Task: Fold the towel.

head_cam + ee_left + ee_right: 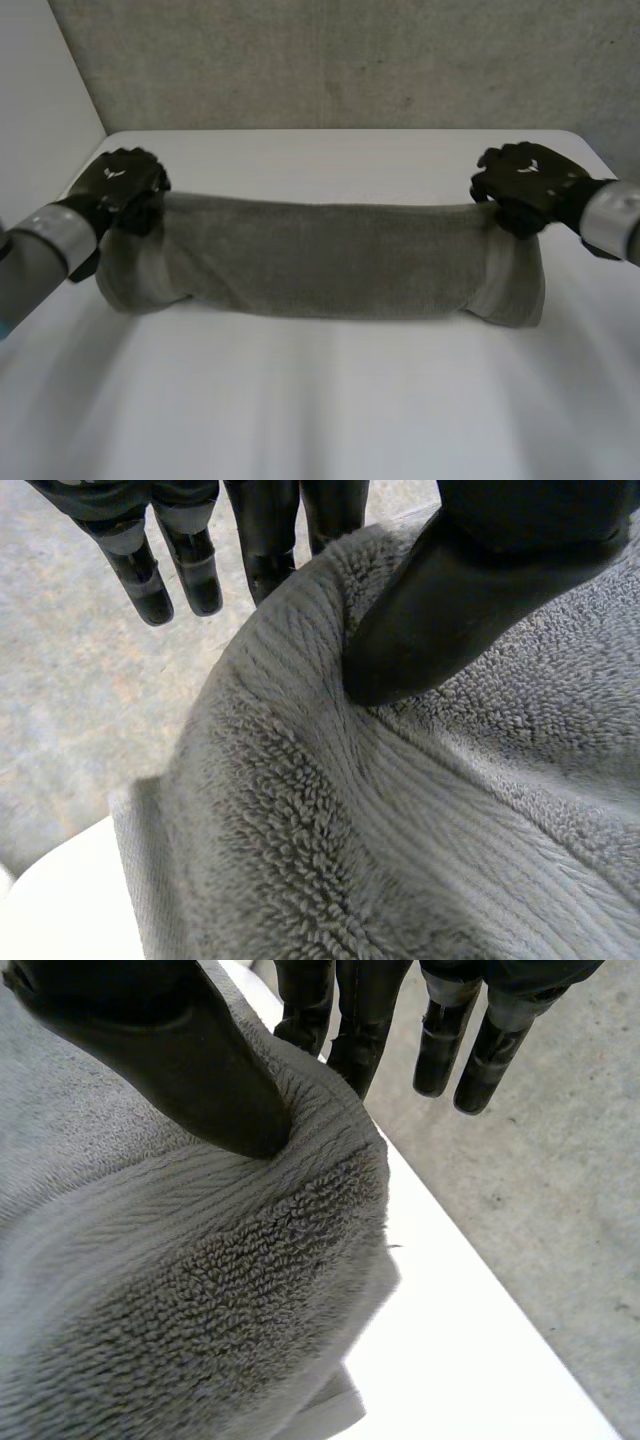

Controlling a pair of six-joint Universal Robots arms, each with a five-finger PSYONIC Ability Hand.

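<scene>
One grey towel stretches across the middle of the white table. Two black hands grasp it. The left hand pinches the 10 o'clock corner, its thumb on top of the cloth and its fingers behind. The right hand pinches the 2 o'clock corner the same way.

Dim, even light with soft shadows

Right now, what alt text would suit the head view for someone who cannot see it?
A grey towel is held up by its top edge between two black robot hands, the left hand pinching one end and the right hand the other. Its lower edge rests on a white table.
</scene>
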